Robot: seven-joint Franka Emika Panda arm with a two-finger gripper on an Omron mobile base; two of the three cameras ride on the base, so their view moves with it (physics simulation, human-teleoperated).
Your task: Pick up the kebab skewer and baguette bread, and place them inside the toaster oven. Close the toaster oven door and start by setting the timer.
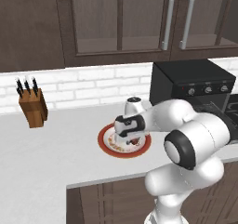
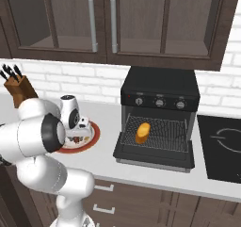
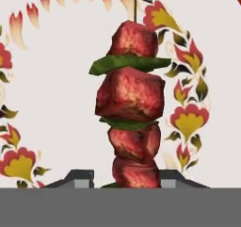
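The kebab skewer [image 3: 131, 99], red meat chunks with green slices on a thin stick, lies on a white flowered plate [image 3: 56, 103] with a red rim [image 1: 103, 141]. My gripper [image 3: 127, 179] points down onto the plate [image 2: 94, 135], its two dark fingertips [image 3: 81, 178] open on either side of the skewer's lowest chunk, not yet shut on it. The baguette bread [image 2: 142, 133] lies on the wire rack inside the toaster oven [image 2: 160, 82]. The toaster oven door [image 2: 153, 156] hangs open, flat over the counter.
A wooden knife block [image 1: 33, 107] stands at the back left of the counter. A black cooktop [image 2: 223, 146] sits right of the oven. Dark wall cabinets hang above, and the counter's front edge runs just below the plate.
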